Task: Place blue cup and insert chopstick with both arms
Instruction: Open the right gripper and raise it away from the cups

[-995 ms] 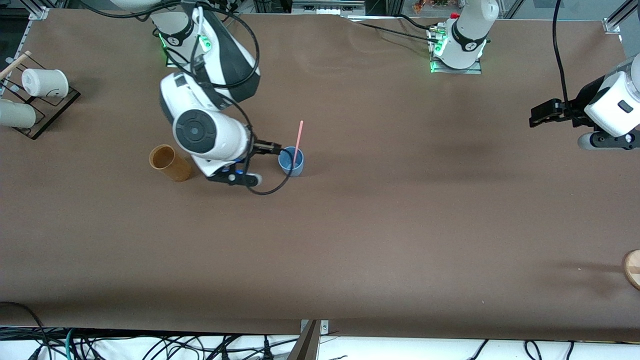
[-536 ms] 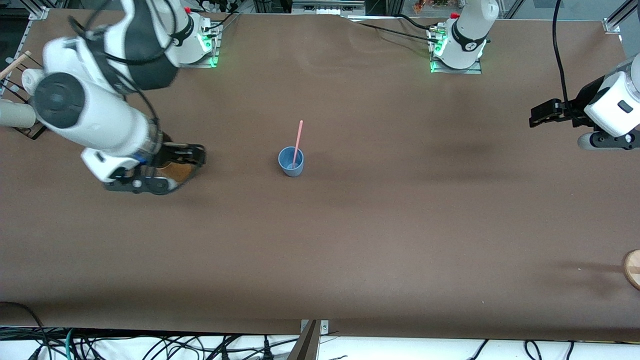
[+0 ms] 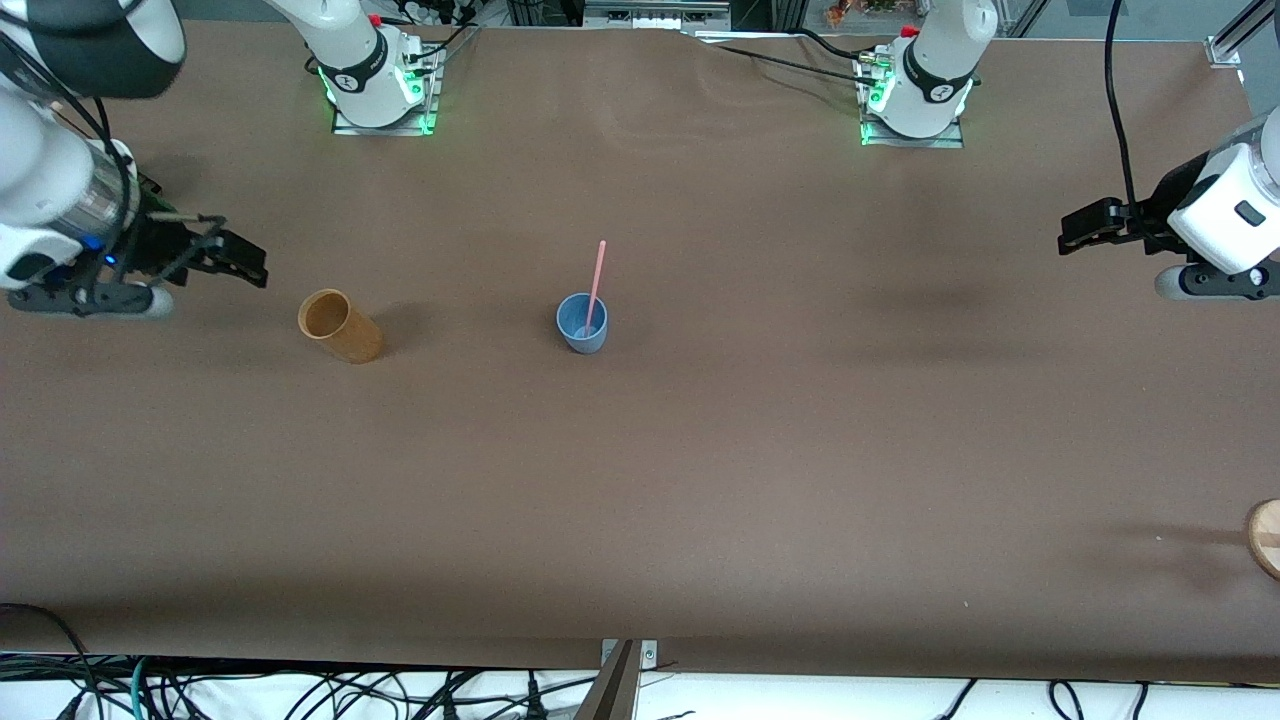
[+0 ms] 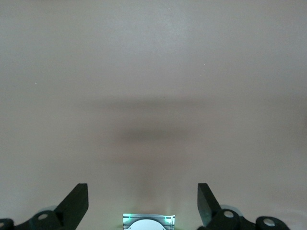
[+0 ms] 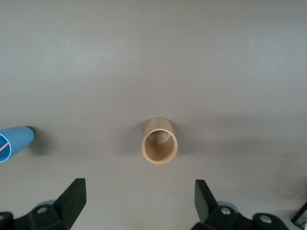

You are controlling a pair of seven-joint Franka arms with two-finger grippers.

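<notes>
The blue cup (image 3: 582,323) stands upright near the middle of the table, with the pale-pink chopstick (image 3: 596,283) standing in it and leaning on its rim. Both also show at the edge of the right wrist view, the cup (image 5: 15,142) and the chopstick's end (image 5: 4,147). My right gripper (image 3: 235,258) is open and empty, up over the table at the right arm's end, well apart from the cup. My left gripper (image 3: 1085,228) is open and empty, waiting over the table at the left arm's end; its wrist view shows bare table, its open fingertips (image 4: 76,201) and, at the bottom edge, a white robot base on its metal plate.
A taller tan-orange cup (image 3: 338,325) stands between the right gripper and the blue cup; it also shows in the right wrist view (image 5: 159,141). A round wooden object (image 3: 1266,537) sits at the table's edge at the left arm's end.
My right gripper has let go beside the blue cup and swung away past the tan-orange cup toward the right arm's end of the table. The cup, chopstick and left arm have not moved.
</notes>
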